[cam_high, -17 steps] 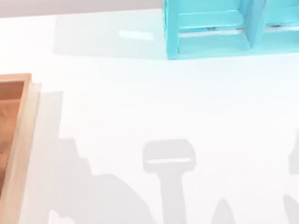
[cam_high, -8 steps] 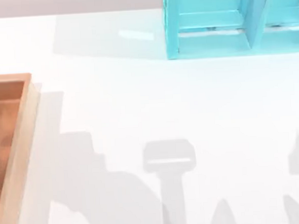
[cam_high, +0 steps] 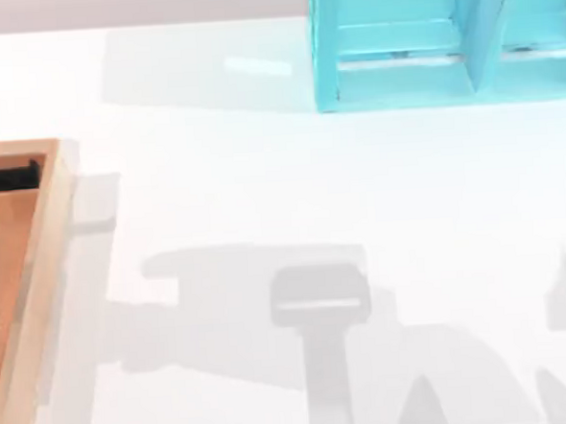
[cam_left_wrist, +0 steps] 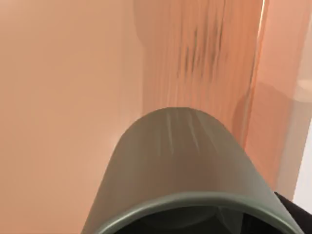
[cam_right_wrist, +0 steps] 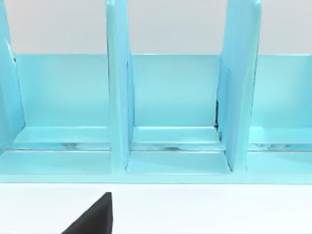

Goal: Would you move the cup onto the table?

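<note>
I see the glossy white table [cam_high: 262,184] carrying an orange-brown wooden tray with raised rim [cam_high: 45,246] at its left edge and a turquoise shelf unit [cam_high: 400,80] along its far edge.

The worktop [cam_high: 291,192] is showing as a glossy white surface, smooth enough to be carrying soft reflections and pale shadows. The tray [cam_high: 39,275] is looking like orange-brown wood — streaky grain is running along its floor in the left wrist view. The cup [cam_left_wrist: 185,170] is reading as matt olive-grey, smooth-walled. The shelf unit [cam_right_wrist: 170,112] is appearing as smooth painted turquoise — slightly shiny.
</note>
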Tool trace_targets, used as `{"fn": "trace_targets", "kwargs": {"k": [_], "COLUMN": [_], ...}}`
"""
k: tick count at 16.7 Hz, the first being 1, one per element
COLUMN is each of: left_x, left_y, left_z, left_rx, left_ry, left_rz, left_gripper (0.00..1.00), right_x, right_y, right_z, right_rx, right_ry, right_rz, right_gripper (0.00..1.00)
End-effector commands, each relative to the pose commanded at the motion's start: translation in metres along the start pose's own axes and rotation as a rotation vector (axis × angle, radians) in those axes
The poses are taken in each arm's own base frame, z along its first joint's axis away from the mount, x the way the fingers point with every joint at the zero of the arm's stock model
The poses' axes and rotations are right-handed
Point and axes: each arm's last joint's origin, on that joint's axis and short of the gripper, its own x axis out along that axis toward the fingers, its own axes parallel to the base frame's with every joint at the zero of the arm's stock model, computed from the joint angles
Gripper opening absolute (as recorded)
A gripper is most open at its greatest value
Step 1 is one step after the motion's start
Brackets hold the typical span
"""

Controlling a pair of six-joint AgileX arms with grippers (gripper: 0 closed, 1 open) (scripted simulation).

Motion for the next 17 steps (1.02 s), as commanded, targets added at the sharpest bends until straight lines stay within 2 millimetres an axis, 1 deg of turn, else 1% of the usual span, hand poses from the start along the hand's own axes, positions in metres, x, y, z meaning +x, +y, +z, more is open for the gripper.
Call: {"fn": "trace_targets", "kwargs": {"k": [1,3,7,10,12,14,17], "left_x": [-0.004,-0.009,-0.010,-0.008,-0.008,-0.009,-0.012], "left_y": [-0.012,-0.026,-0.029,-0.030,-0.040,-0.057,-0.099], "left_z": [-0.005,-0.012,-0.014,-0.011,-0.002,0.012,0.041], "left_rx": [0.026,0.059,0.067,0.064,0.065,0.065,0.066], "left_ry": [0.027,0.060,0.068,0.078,0.098,0.120,0.139], "left_rz": [-0.003,-0.005,-0.005,-0.005,-0.001,0.005,0.017], "left_gripper": [0.00,0.00,0.00,0.00,0.00,0.00,0.00], "right_x": [0.000,0.000,0.000,0.000,0.000,0.000,0.000], "right_y": [0.000,0.000,0.000,0.000,0.000,0.000,0.000], "right_z": [0.000,0.000,0.000,0.000,0.000,0.000,0.000], "right_rx": [0.000,0.000,0.000,0.000,0.000,0.000,0.000], "right_ry": [0.000,0.000,0.000,0.000,0.000,0.000,0.000], "right_rz": [0.000,0.000,0.000,0.000,0.000,0.000,0.000], "right_gripper": [1.00,1.00,1.00,1.00,1.00,1.00,1.00]}}
